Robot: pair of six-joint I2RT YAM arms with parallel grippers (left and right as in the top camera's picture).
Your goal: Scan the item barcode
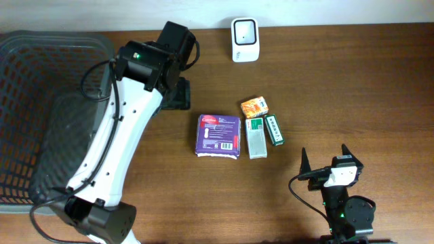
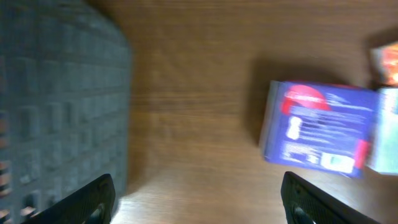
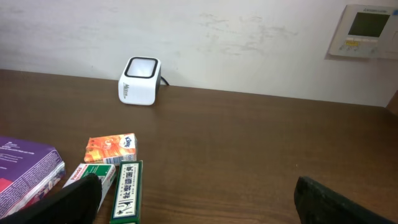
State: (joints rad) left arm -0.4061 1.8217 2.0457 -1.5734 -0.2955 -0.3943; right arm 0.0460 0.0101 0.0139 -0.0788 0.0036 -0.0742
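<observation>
A purple box (image 1: 218, 135) lies flat in the middle of the table with its barcode label up; it is blurred at the right of the left wrist view (image 2: 320, 127). Beside it lie a small orange box (image 1: 255, 106), a white and green box (image 1: 256, 135) and a slim green box (image 1: 274, 129). The white barcode scanner (image 1: 244, 39) stands at the far edge, also visible from the right wrist (image 3: 140, 82). My left gripper (image 1: 178, 93) hangs open over bare wood left of the purple box, holding nothing (image 2: 199, 199). My right gripper (image 1: 327, 159) rests open near the front right, empty (image 3: 205, 199).
A large dark mesh basket (image 1: 41, 108) fills the table's left side and shows in the left wrist view (image 2: 56, 112). The left arm's white links (image 1: 122, 135) stretch between the basket and the boxes. A wall (image 3: 249, 37) runs behind the scanner.
</observation>
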